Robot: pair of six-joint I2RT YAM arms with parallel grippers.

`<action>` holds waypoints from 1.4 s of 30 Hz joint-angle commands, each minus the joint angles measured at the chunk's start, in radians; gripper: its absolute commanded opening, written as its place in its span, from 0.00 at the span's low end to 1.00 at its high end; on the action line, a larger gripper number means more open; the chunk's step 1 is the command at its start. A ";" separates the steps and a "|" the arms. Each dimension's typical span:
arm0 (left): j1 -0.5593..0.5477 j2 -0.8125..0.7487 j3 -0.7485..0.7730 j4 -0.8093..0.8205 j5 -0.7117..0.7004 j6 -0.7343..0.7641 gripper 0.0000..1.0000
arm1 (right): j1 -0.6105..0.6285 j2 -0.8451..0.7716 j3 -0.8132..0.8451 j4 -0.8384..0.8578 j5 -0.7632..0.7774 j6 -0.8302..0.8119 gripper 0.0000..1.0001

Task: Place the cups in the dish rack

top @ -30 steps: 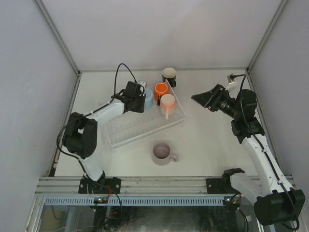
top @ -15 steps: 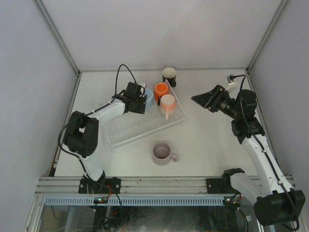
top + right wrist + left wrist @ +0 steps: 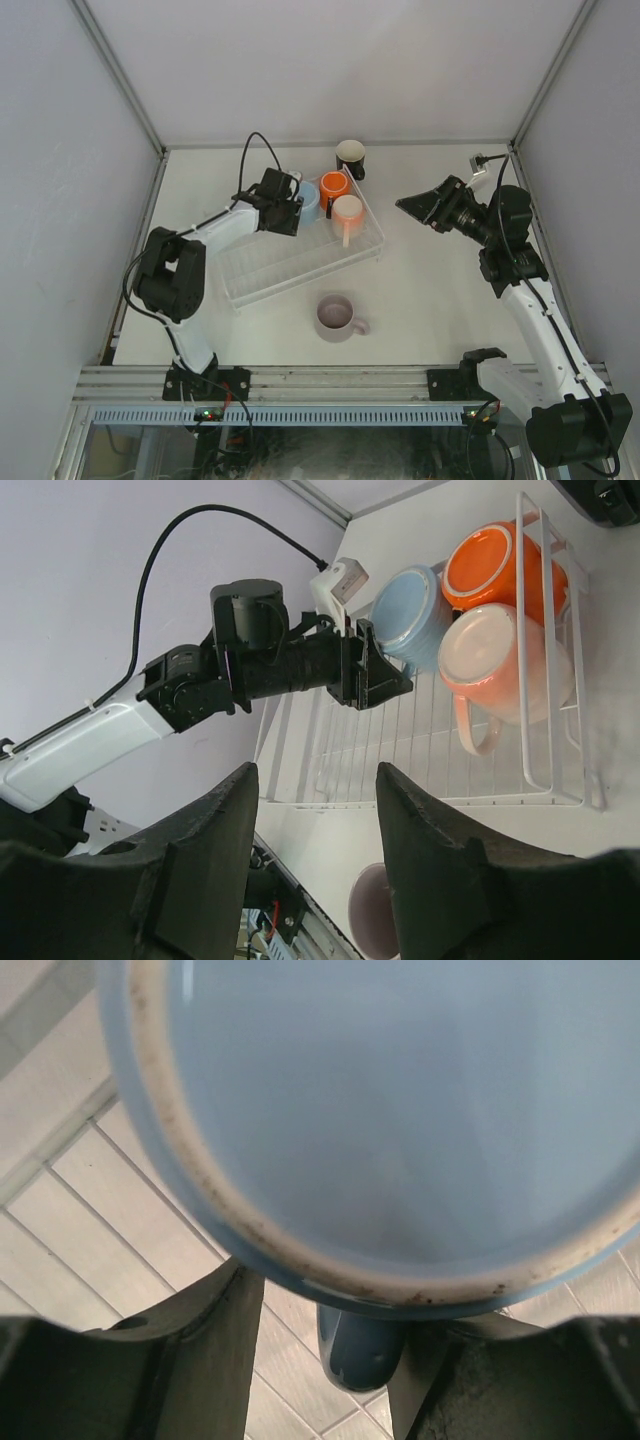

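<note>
Step in hand, as judged: release of the light blue mug (image 3: pixel 308 197), set at the far side of the dish rack (image 3: pixel 280 262), toward its right end; the left gripper (image 3: pixel 291 200) is held at that mug, its fingers (image 3: pixel 190 1360) parted either side of the handle (image 3: pixel 360 1345), clamped on nothing; the jaws are best kept wide and drawn straight back along the handle's line, then lifted clear of the rack's rim, so the mug is not dragged or tipped against the orange mug (image 3: pixel 332 185) just beside it; the peach-pink mug (image 3: pixel 347 209) is also in the rack; the black mug (image 3: pixel 350 153) is left beyond the rack's far end, the lilac mug (image 3: pixel 335 316) off its near side; the right gripper (image 3: pixel 408 204) is held apart and empty, well off the rack's right side; against a second ago, the left wrist is seen slightly farther right; mugs and right arm unchanged.
</note>
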 commanded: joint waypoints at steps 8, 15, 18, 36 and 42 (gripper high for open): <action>0.036 0.019 0.121 -0.015 -0.009 0.040 0.52 | -0.007 -0.019 0.001 0.006 -0.006 -0.028 0.50; 0.034 -0.027 0.086 0.001 0.030 0.000 0.55 | -0.001 -0.015 0.001 0.009 -0.007 -0.026 0.51; 0.032 -0.057 0.045 0.015 0.039 -0.017 0.56 | 0.007 -0.013 0.001 -0.003 0.000 -0.038 0.52; 0.016 -0.212 -0.004 0.005 0.020 -0.066 0.64 | 0.224 0.011 0.098 -0.317 0.145 -0.251 0.60; 0.018 -0.311 -0.004 -0.050 -0.010 -0.082 0.66 | 0.378 0.040 0.136 -0.447 0.241 -0.299 0.60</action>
